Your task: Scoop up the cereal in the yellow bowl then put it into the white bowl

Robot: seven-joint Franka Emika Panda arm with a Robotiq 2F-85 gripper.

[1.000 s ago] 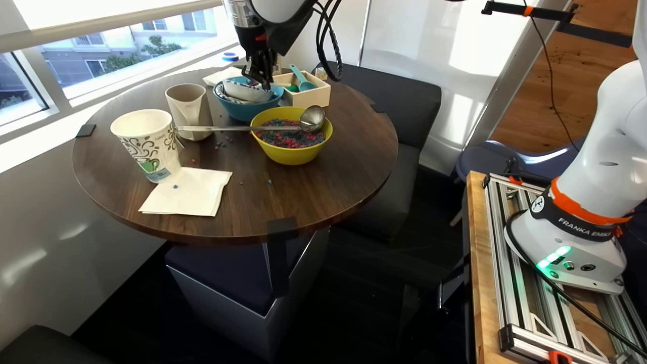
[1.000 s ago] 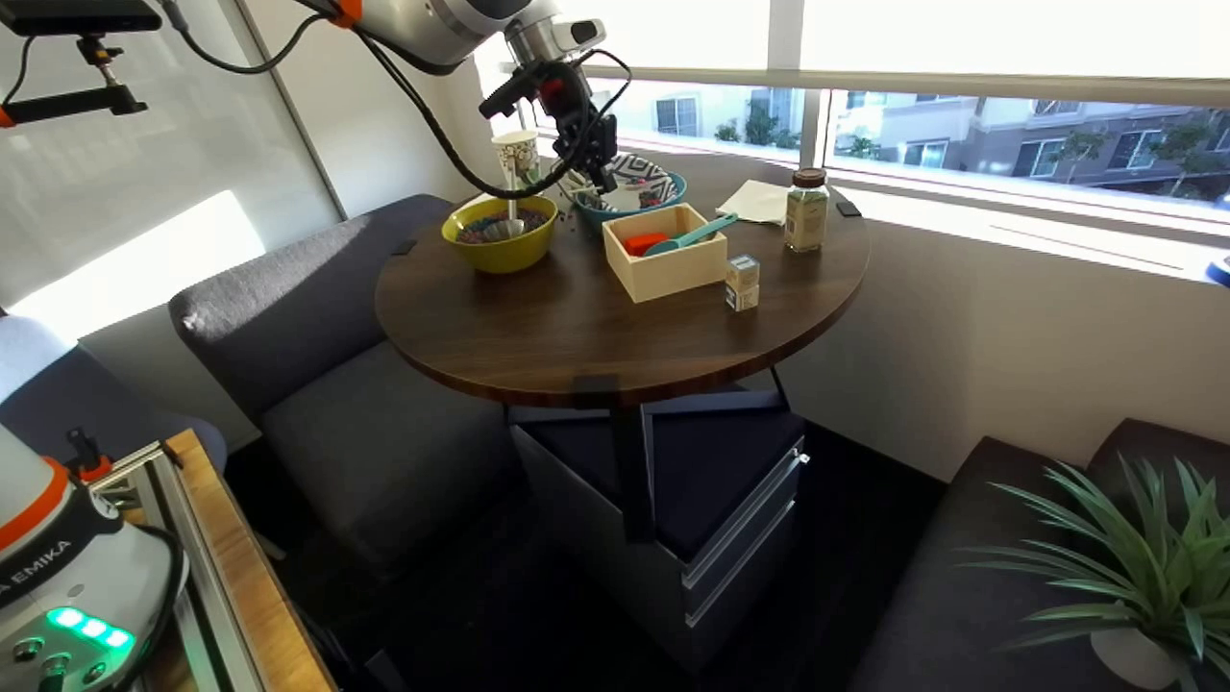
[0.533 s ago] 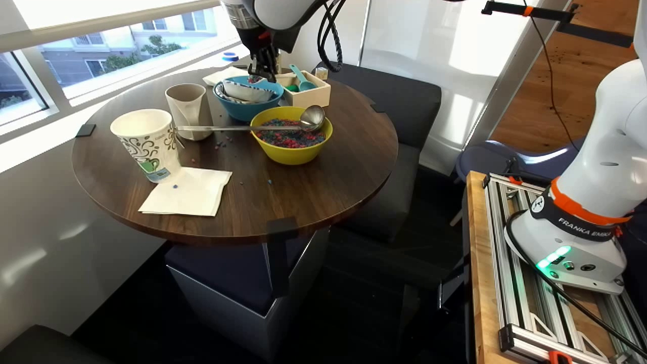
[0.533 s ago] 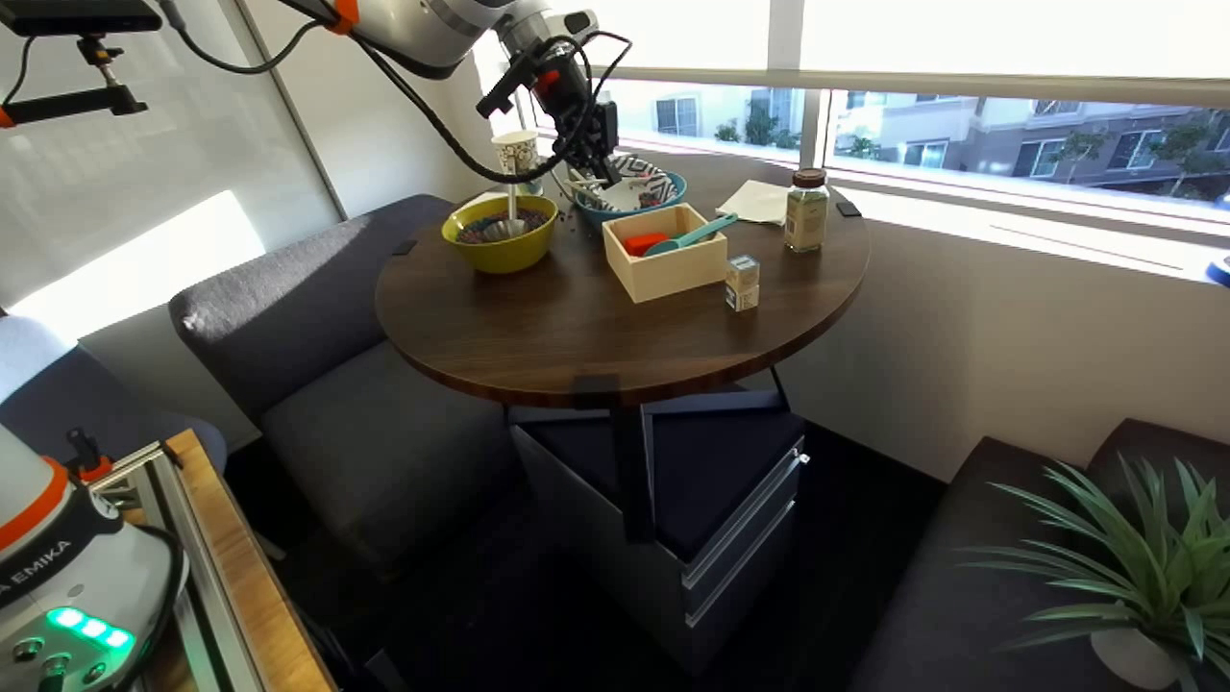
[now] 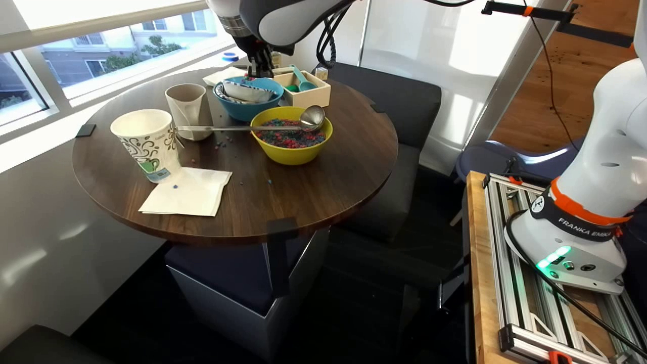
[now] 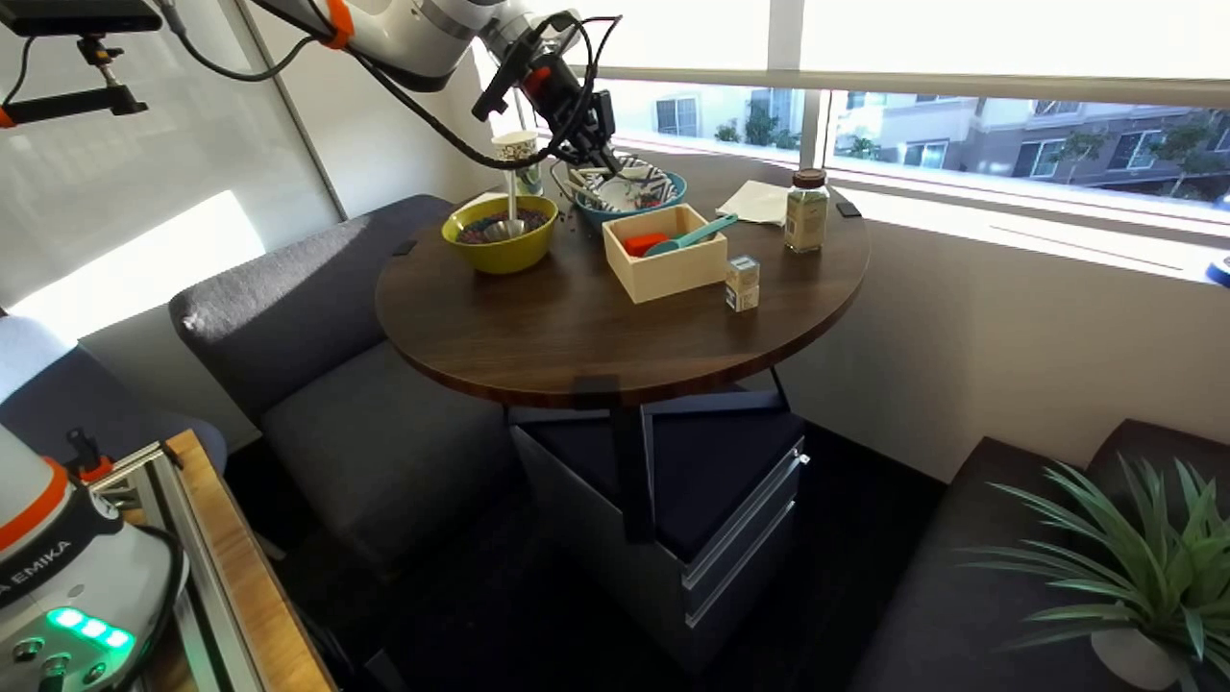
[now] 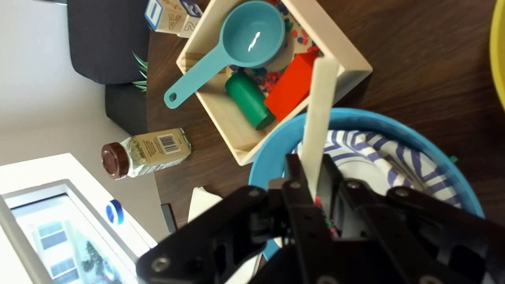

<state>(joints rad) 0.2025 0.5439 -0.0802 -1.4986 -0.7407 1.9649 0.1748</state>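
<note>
The gripper [image 7: 311,167] pinches a pale handle [image 7: 318,114] over the blue bowl [image 5: 235,109], higher in both exterior views than a second ago. In an exterior view, the cereal [image 5: 285,139] lies upper centre in the yellow bowl [image 5: 290,155]; lower right, the arm's base [image 5: 596,253] reads "FRANKA EMIKA".
</note>
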